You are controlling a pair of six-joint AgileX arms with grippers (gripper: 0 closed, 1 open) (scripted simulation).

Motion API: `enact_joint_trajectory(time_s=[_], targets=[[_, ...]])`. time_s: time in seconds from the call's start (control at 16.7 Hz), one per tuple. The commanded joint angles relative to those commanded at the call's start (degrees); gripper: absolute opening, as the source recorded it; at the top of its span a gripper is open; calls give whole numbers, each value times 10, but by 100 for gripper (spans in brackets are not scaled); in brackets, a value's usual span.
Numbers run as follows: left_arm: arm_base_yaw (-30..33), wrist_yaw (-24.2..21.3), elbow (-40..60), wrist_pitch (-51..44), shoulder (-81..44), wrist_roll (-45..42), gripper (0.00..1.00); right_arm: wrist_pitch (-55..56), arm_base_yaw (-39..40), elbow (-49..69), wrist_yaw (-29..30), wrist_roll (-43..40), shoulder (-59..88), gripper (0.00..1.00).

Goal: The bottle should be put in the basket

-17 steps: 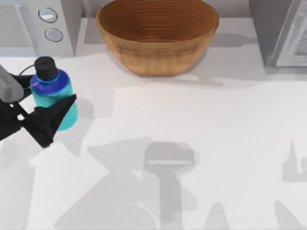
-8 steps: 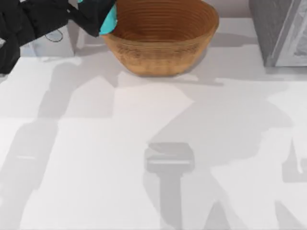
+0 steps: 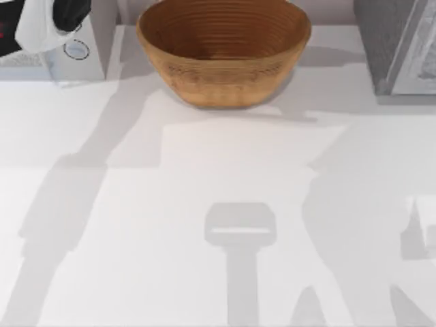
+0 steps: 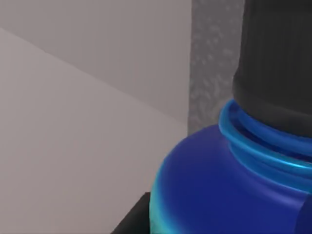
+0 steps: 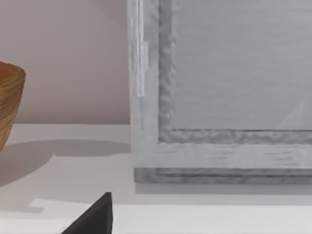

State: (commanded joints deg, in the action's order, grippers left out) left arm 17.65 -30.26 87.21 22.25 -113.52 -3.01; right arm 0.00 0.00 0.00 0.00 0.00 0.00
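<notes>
At the far left corner of the tabletop (image 3: pixel 218 204), part of the left arm (image 3: pixel 41 20) reaches in above a pale grey appliance with a round dial (image 3: pixel 76 50). In the left wrist view the bottle (image 4: pixel 229 195) sits right up against the camera, its dark blue shoulder and ribbed black cap (image 4: pixel 275 63) close in front of the lens, with a dark finger edge (image 4: pixel 134 219) just beside its turquoise side; the left gripper is clamped around the bottle. The basket (image 3: pixel 223 51) stands at the middle of the far edge, round, brown and ribbed. A grey cabinet (image 3: pixel 398 44) occupies the far right corner. In the right wrist view one dark fingertip (image 5: pixel 95 217) of the right gripper shows facing that cabinet (image 5: pixel 219 87), the basket's rim (image 5: pixel 9 102) off to one side; I cannot tell how wide those fingers stand.
</notes>
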Motion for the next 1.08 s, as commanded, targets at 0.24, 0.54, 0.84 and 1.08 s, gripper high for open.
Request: enact_joint_trajectory(time_s=[0.24, 0.54, 0.84, 1.08], targets=[[2, 2, 4, -3, -2, 0, 0, 0, 0, 0, 0, 0, 0, 100], [12, 11, 40, 5, -40, 1, 0, 0, 0, 0, 0, 0, 0, 100], [31, 29, 110, 15, -124, 3, 0, 0, 0, 0, 0, 0, 0, 100], [33, 31, 113, 16, -127, 4, 0, 0, 0, 0, 0, 0, 0, 100]])
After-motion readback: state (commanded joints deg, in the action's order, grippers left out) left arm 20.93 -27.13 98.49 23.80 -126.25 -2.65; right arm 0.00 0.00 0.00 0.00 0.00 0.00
